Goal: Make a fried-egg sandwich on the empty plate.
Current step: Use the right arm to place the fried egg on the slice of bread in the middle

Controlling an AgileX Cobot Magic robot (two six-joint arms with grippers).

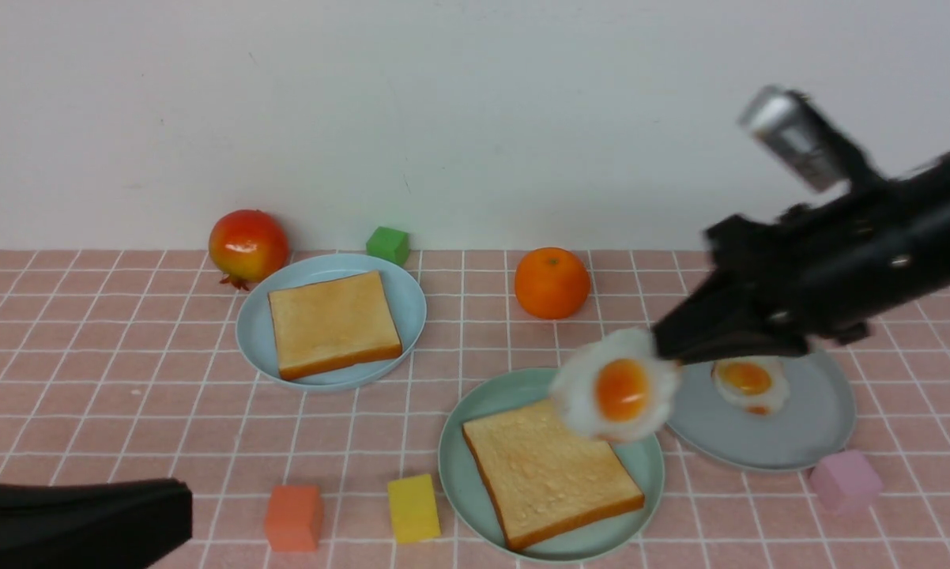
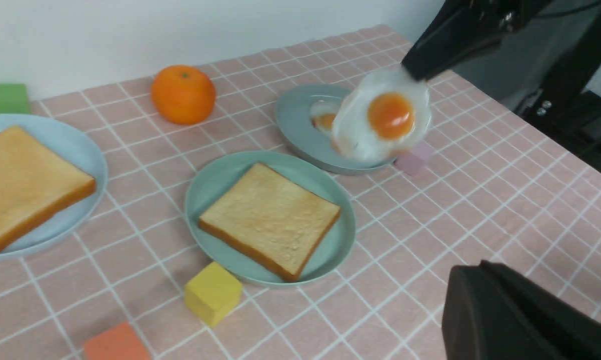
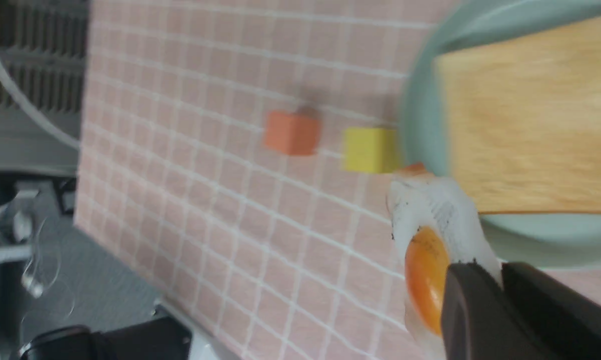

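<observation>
Front view, grip: the right tool was clamped on the edge of an egg, which hung tilted with its yolk facing the camera.
Front view, target: the egg was in the air over the far right edge of the green plate, where one toast lay flat. By my reading the two were not yet touching.
Front view, idle side: the left tool was raised at the near left of the desk, jaws together and holding nothing.
Left wrist view, gap: the egg hung between the grey plate and the toast, well off the slice's middle (a second egg lay on the grey plate).
Right wrist view, hold: the jaws pinched only the white's margin beside the yolk, and the picture was blurred.
Doing it well: carry the egg over the slice's middle, level it yolk-up, lower it until it rests, and only then release. Letting go early would likely leave it draped over the plate's rim.
</observation>
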